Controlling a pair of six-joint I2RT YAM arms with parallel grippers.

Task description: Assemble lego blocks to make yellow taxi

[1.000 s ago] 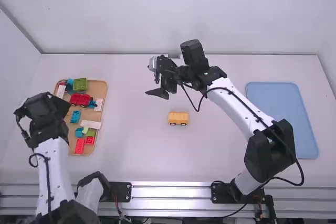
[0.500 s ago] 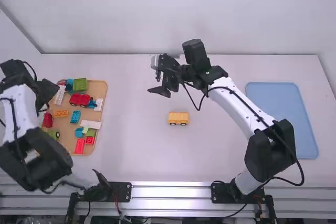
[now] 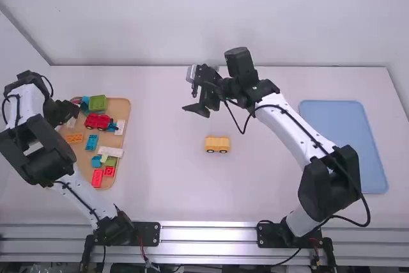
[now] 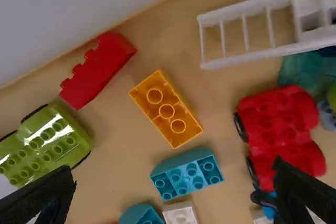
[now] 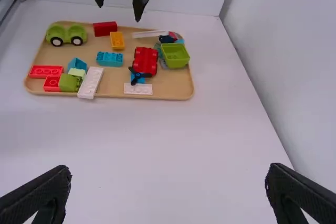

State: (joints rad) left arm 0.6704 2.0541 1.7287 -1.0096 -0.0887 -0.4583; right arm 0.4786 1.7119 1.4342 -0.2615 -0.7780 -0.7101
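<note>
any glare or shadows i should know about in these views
High view: bright glare streaks along the silver metal rail near the bottom edge; left wrist view: white glints on the studs of the lime-green wheeled block, with a soft shadow between it and the red rectangular brick; right wrist view: soft light on the white table, no harsh glare there.

From above, the left arm (image 3: 39, 149) hides part of the tray's (image 3: 116, 104) left side; the left wrist view crops a green car (image 4: 44, 145) and a white ladder (image 4: 315, 41).
</note>
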